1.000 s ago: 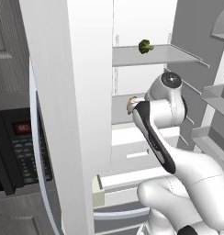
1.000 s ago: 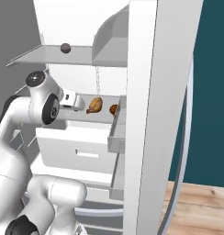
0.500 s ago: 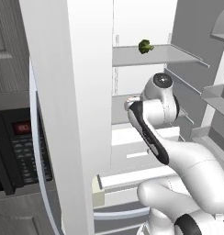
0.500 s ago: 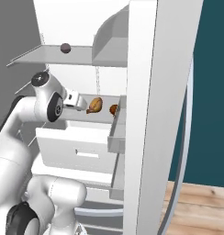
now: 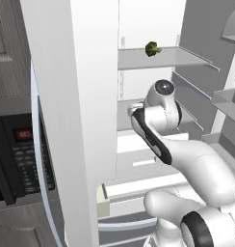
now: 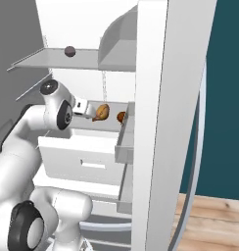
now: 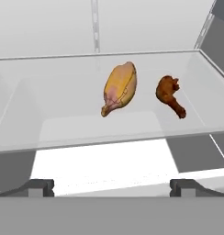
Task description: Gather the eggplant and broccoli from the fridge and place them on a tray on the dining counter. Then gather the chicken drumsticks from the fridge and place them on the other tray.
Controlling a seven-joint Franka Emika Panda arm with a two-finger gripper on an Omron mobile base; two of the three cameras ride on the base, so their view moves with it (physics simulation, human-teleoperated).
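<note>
Gripper (image 7: 111, 186) spread to full width, nothing between the fingertips (image 7: 38, 186); it points into the fridge (image 6: 151, 98) at the glass shelf (image 7: 49, 124). Two drumsticks lie on that shelf ahead of the hand, clear of both tips. Pale drumstick (image 7: 119, 88) sits at about 12 o'clock from the gripper, meat end up toward 1 o'clock, bone end down toward 7 o'clock. Dark drumstick (image 7: 170, 95) lies just beside it at 3 o'clock, not touching, bone end pointing to 5 o'clock; from the gripper it is at roughly 1 o'clock. In the right base view the hand is just left of the pale drumstick (image 6: 101, 112), with the dark one (image 6: 121, 116) beyond it, partly hidden by the door bin (image 6: 124, 142). Broccoli (image 5: 152, 48) rests on the upper shelf (image 5: 177, 58), at 12 o'clock above the arm. A small dark round item (image 6: 70, 51), likely the eggplant, sits on the same shelf in the right base view. White drawers (image 6: 87, 157) below the drumstick shelf. Microwave (image 5: 18, 159) at 9 o'clock of the open door (image 5: 76, 120); wood floor (image 6: 209, 225) and teal wall (image 6: 224, 98) at right.
</note>
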